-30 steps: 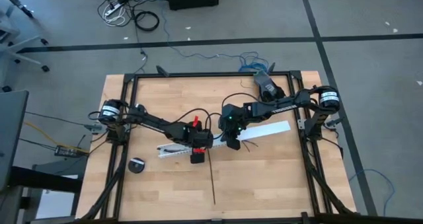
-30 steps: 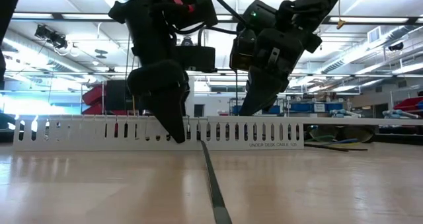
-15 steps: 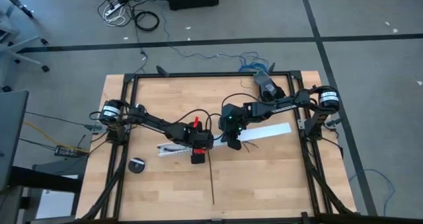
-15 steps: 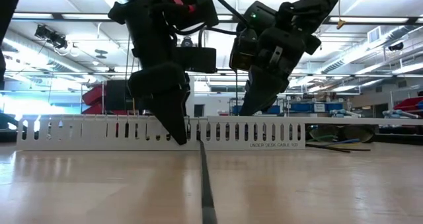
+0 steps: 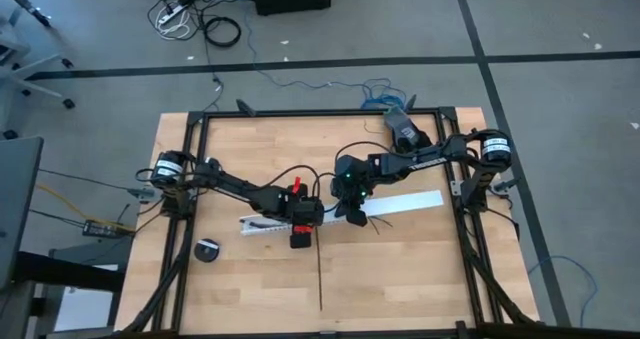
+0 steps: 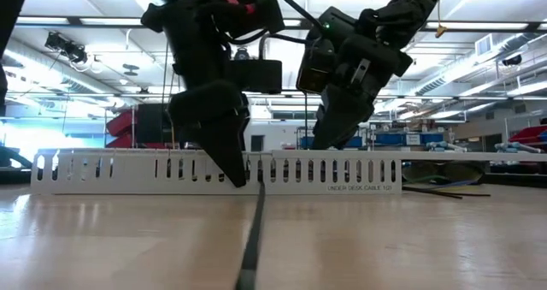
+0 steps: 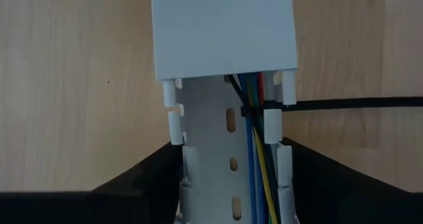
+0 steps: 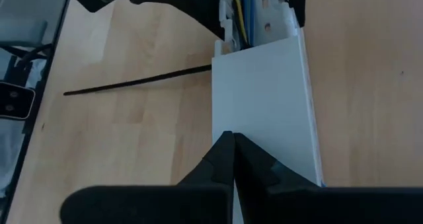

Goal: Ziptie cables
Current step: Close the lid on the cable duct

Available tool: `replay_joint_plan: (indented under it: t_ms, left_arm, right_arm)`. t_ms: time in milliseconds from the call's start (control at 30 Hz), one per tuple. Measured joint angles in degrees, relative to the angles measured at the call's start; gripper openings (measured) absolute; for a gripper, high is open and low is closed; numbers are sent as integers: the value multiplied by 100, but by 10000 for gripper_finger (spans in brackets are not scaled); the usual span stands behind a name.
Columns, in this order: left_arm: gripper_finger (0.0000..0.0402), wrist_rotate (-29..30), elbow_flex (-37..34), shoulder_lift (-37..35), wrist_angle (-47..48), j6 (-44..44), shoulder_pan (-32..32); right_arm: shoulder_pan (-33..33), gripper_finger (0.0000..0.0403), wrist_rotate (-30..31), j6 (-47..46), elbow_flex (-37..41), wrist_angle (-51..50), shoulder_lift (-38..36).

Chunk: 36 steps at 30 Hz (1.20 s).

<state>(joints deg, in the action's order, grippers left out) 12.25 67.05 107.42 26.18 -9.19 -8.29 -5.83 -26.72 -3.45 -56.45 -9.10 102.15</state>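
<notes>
A white slotted channel (image 5: 270, 225) lies across the table's middle, with a white cover (image 5: 405, 201) over its right part. In the open part run the cables (image 7: 254, 158), blue, yellow, green and red. The black ziptie (image 7: 344, 104) circles them just before the cover; its long tail (image 5: 319, 274) lies on the wood toward the near edge. My left gripper (image 5: 300, 229) stands over the open part, one finger on each side wall. My right gripper (image 8: 229, 137) is shut at the cover's near long edge. My left gripper comes from above, pointing down, with its fingers (image 7: 155, 178) across the channel. One finger is against each outer side wall (image 7: 175, 128), beside the ziptie loop. The channel rests flat on the table. My right gripper meets the cover's near long edge (image 8: 218, 118) with shut fingertips, slanting down from the table's right. Whether it pinches that edge or only presses on it, I cannot tell.
A round black object (image 5: 207, 250) lies on the wood near the left frame rail. Thin loose wires (image 5: 374, 222) stick out beside the cover. A black frame (image 5: 300, 113) borders the table. Bare wood lies along the near side.
The channel and cover have slid a little toward the table's right edge, and both grippers have stayed on them. The ziptie's tail has swung, its free end moving slightly toward the table's left.
</notes>
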Motion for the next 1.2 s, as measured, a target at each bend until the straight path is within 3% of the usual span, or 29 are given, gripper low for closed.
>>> replay_joint_plan:
  t_ms: [267,933,1200]
  left_arm:
    - [219,9,-1,2,-70,149,2]
    - [219,12,-1,4,-166,236,4]
    - [219,55,31,2,-270,133,20]
  right_arm:
    - [-50,0,-497,33,-117,356,522]
    - [-28,0,-352,58,-232,487,428]
    - [18,0,463,112,-219,-31,-125]
